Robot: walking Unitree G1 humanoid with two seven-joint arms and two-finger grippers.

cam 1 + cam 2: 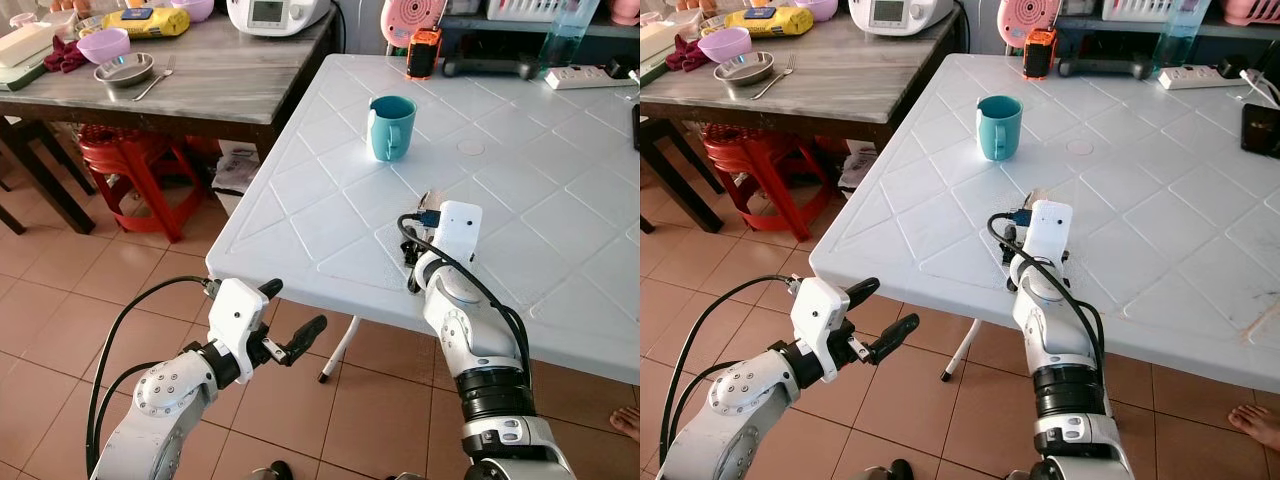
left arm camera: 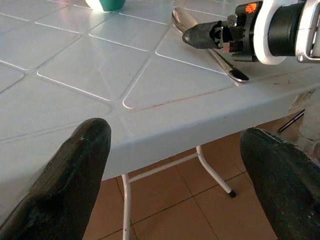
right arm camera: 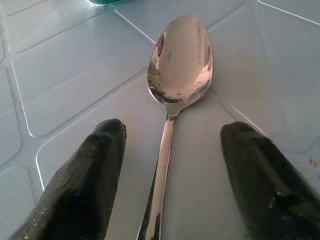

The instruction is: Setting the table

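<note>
Right pincer low over the white counter, fingers spread wide, gripping nothing. Spoon lies flat on the counter between the two fingers, touching neither; handle runs back toward the wrist, bowl points ahead toward the teal mug. Mug stands upright farther in on the counter, well apart from the spoon, handle toward the robot. Left pincer hovers off the counter's near edge, over the tiled floor, fingers also wide apart and empty; its wrist view shows the counter rim, the spoon and the right pincer's tip just above the spoon. Beyond: orange-black device and white power strip near the far edge. To the robot's left, a wooden counter carries a purple bowl, metal dish, fork; red stool beneath it.
</note>
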